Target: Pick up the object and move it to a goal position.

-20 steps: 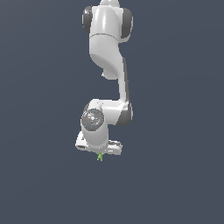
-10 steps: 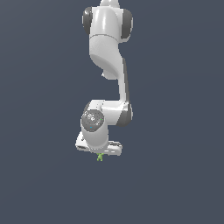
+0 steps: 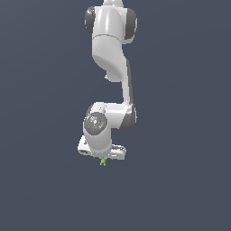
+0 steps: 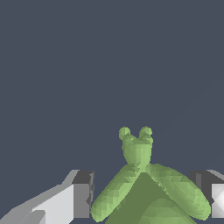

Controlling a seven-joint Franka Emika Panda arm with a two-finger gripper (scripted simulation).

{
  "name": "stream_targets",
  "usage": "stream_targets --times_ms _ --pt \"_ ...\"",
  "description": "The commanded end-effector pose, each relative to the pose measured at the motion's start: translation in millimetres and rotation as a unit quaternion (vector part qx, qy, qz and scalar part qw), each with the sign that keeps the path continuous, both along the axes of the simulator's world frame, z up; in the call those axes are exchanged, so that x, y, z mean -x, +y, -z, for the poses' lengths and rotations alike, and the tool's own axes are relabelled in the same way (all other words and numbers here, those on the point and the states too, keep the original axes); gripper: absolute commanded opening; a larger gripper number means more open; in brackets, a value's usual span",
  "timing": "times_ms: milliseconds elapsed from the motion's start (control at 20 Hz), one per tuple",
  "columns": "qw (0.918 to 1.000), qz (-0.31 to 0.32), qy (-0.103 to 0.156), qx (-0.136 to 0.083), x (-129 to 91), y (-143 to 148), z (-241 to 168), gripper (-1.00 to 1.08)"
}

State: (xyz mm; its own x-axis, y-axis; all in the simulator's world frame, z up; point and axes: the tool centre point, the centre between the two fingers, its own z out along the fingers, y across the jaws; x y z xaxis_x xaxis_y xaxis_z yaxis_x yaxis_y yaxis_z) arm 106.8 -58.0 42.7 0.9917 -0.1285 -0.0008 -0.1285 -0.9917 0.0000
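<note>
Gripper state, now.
Gripper: fingers on either side of the green figure; contact not visible, so whether it is shut on it cannot be told.

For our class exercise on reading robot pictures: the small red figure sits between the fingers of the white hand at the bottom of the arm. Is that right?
Not quite. The figure is light green, not red, as the wrist view shows plainly. The rest holds: it sits between the fingers of the white hand at the bottom of the arm.
</note>
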Motion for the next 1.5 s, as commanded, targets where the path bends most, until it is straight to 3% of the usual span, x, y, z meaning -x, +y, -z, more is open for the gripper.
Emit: stream_targets --times_ms 0,600,1450 --pt "1.0 0.0 0.0 0.0 2 -1 -3 -1.0" --pt "1.0 0.0 0.0 0.0 32 -20 -48 -1.0" --pt "1.0 0.0 0.0 -0.001 120 -74 -182 -1.0"
